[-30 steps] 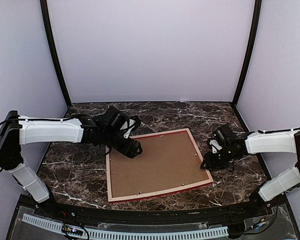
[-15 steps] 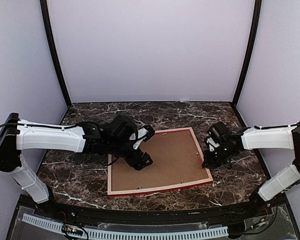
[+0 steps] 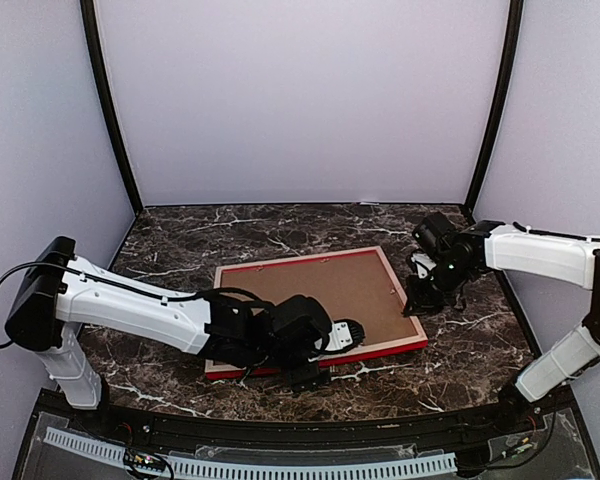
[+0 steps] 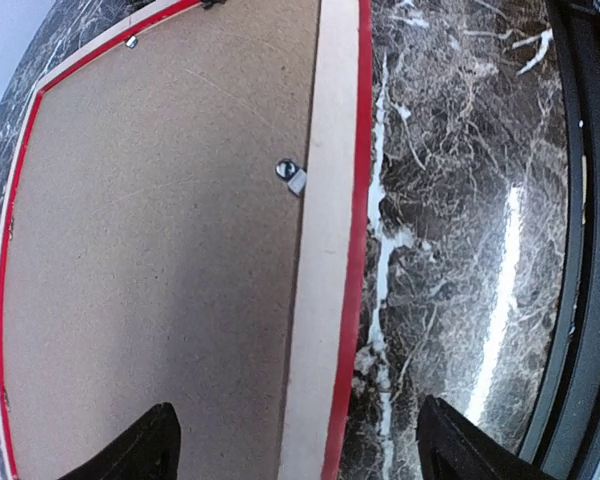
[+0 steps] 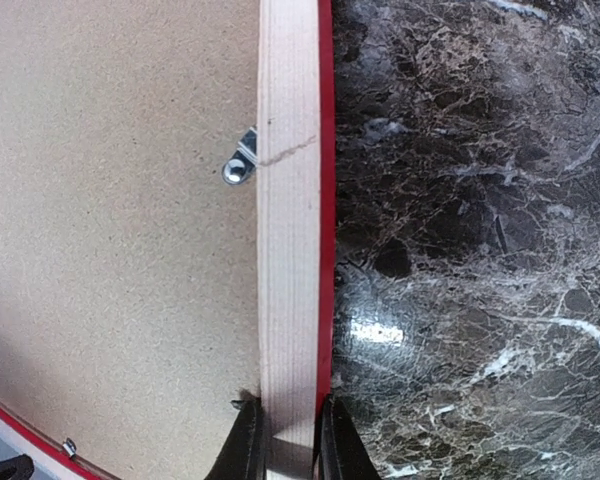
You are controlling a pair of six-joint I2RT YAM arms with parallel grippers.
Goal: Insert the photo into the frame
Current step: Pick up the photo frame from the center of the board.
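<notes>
Face-down frame (image 5: pixel 288 200) now held
The right fingers (image 5: pixel 242 448) just pinched its side rail; the left fingers (image 4: pixel 140 450), spread wide, swung round over the near rail, probably to lift.

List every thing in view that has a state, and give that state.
frame: back side up, its right rail gripped.
backing board: seated in the frame's back.
photo: not visible.
left gripper: open, fingers straddling the near rail.
right gripper: shut on the right rail.
</notes>
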